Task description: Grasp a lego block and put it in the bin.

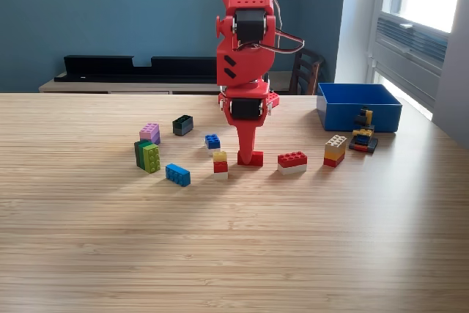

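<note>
Red arm (248, 42): upright, folded, wrist pointing straight down at the wooden table (234, 240). Claw (249, 153): tip low at the tabletop, right at a small red block (250, 158); whether its fingers are apart or clamped cannot be told. Blue bin (358, 107): on the table, well to the exterior view's right of the claw and farther back. Red-and-white block (292, 161): just right of the claw. Yellow-red-white stack (220, 165): just left of the claw.
</note>
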Controlling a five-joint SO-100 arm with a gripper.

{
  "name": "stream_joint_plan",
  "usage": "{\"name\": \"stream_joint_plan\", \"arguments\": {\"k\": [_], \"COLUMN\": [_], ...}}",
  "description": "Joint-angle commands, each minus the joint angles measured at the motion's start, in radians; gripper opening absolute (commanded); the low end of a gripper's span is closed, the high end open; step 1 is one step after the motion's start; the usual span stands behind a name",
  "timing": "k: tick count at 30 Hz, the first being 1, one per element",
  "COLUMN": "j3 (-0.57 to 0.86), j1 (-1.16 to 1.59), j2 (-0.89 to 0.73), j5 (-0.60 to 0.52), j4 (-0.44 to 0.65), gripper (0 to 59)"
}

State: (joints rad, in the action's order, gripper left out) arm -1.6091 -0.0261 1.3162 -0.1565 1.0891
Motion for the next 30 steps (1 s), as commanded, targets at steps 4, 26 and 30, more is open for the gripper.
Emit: {"name": "stream_joint_plan", "arguments": {"k": [4,26,30], "j3": [0.089,0.265,0.258], "j1": [-0.012,0.632,0.798], "j2": [0.035,0.425,0.428], "j5": [0.009,0.115,0.143], "j4": [0.069,0.480,0.495], "gripper": [0.0,0.0,0.0]}}
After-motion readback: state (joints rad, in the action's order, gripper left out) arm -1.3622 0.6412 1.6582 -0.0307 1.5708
